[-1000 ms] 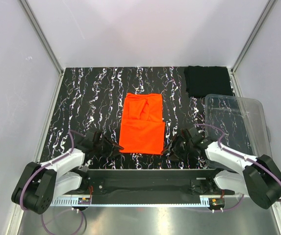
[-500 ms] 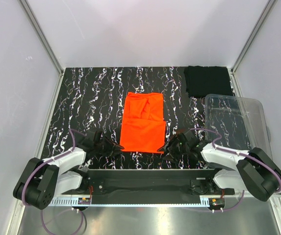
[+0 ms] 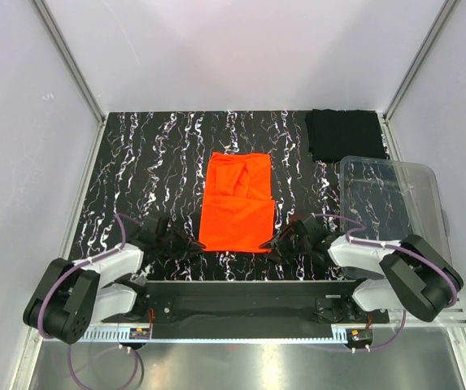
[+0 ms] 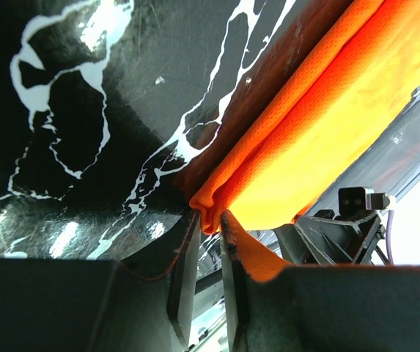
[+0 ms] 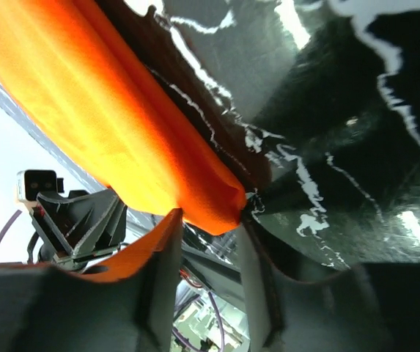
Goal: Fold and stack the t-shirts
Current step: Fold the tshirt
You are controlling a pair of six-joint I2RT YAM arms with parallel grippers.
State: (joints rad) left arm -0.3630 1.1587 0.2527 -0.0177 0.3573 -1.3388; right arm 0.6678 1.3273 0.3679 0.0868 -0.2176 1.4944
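The left claw (image 4: 210, 217) has its fingers (image 4: 185, 268) drawn close, with only a narrow slit between them. The near-left corner of the orange shirt (image 4: 327, 125) sits right at their tips, and I cannot tell whether the cloth is pinched. The right claw (image 5: 210, 220) has its fingers clearly apart. The shirt's near-right corner lies between the tips, not clamped.

Only the wrist views show these gaps. Each one also looks along the shirt's near edge to the other claw beyond it. From above, both claws are just dark shapes lying low at the two near corners.

The overhead view gives the layout instead. The orange shirt is folded into a rectangle in the middle of the surface (image 3: 151, 162). The black shirt (image 3: 344, 135) lies folded flat in the far right corner. A clear bin (image 3: 387, 162) stands just in front of it at the right edge, well apart from the orange shirt.

The surface is glossy black with white veins, and up close it reflects bright light. Pale walls (image 3: 241, 49) close in three sides, with metal posts (image 3: 70, 61) slanting up at the far corners. The arms are mounted on a black bar (image 3: 241, 292) along the near edge.
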